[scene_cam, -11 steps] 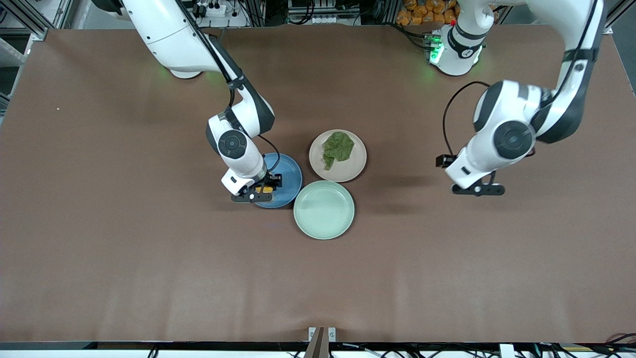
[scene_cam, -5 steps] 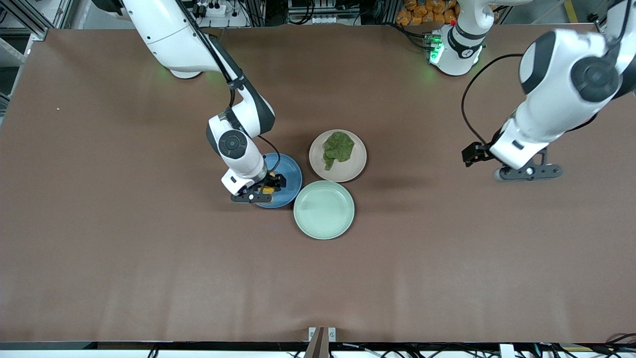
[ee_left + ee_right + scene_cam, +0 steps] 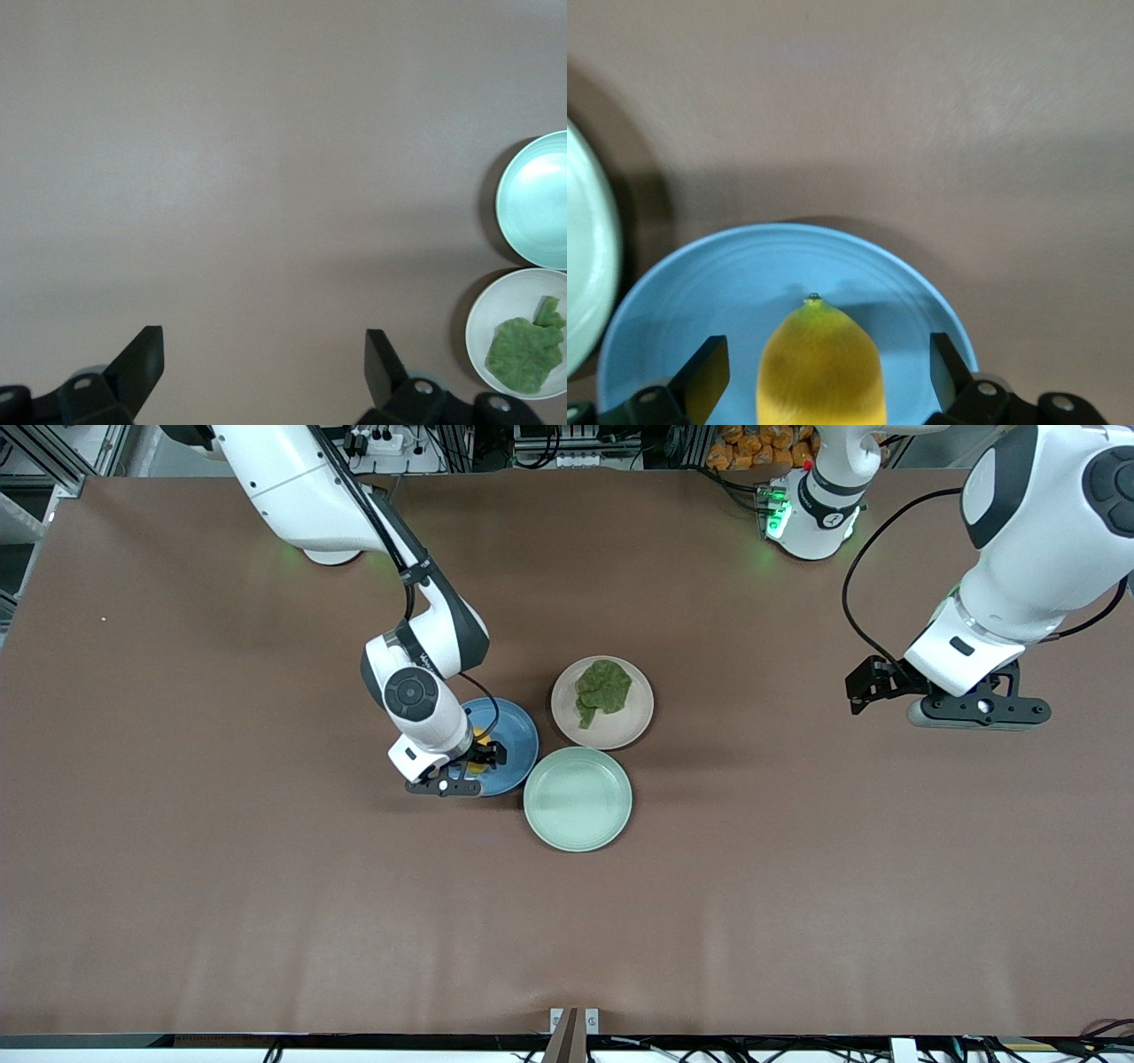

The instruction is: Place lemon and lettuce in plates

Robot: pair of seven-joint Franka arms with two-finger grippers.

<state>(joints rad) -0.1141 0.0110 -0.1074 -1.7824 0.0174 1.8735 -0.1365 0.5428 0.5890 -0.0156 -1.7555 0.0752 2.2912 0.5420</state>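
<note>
While the lemon (image 3: 820,365) lies on the blue plate (image 3: 682,301), the right gripper (image 3: 819,376) stands wide, straddling it. Lettuce (image 3: 603,687) sits on the beige plate (image 3: 634,724), at two o'clock from the blue one. The left gripper (image 3: 264,365) hangs wide over bare table (image 3: 797,868).

White rounded arm shells, dark grey joints, black cables, black tools

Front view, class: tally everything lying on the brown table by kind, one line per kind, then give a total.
Round shallow plates: 3 (blue, pale beige-pink, mint-green)
Yellow oval lemon: 1
Dark green wrinkly lettuce leaf: 1
Total: 5
</note>
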